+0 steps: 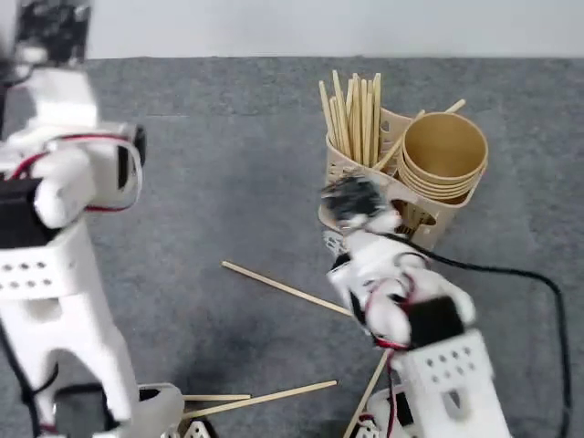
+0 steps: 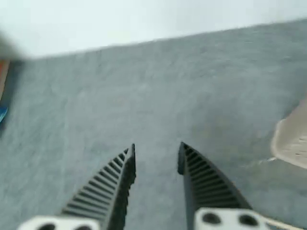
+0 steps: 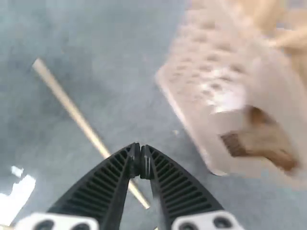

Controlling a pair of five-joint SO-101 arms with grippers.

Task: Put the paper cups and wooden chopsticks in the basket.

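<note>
A beige perforated basket (image 1: pixel 429 224) stands at the back right of the grey mat, holding a stack of paper cups (image 1: pixel 445 151) and several upright wooden chopsticks (image 1: pixel 354 119). One loose chopstick (image 1: pixel 285 287) lies on the mat in front of the basket, and also shows in the right wrist view (image 3: pixel 76 117). My right gripper (image 3: pixel 139 157) is shut with nothing in it, just above that chopstick and beside the basket (image 3: pixel 225 91). My left gripper (image 2: pixel 156 158) is open and empty over bare mat at the left, with the basket's edge (image 2: pixel 292 141) off to the side.
More chopsticks lie near the front edge: one (image 1: pixel 265 398) between the arm bases, a short one (image 1: pixel 217 398) beside it and one (image 1: pixel 367 394) by the right arm's base. A black cable (image 1: pixel 529 274) runs along the right side. The left arm's body (image 1: pixel 55 228) stands tall at the left.
</note>
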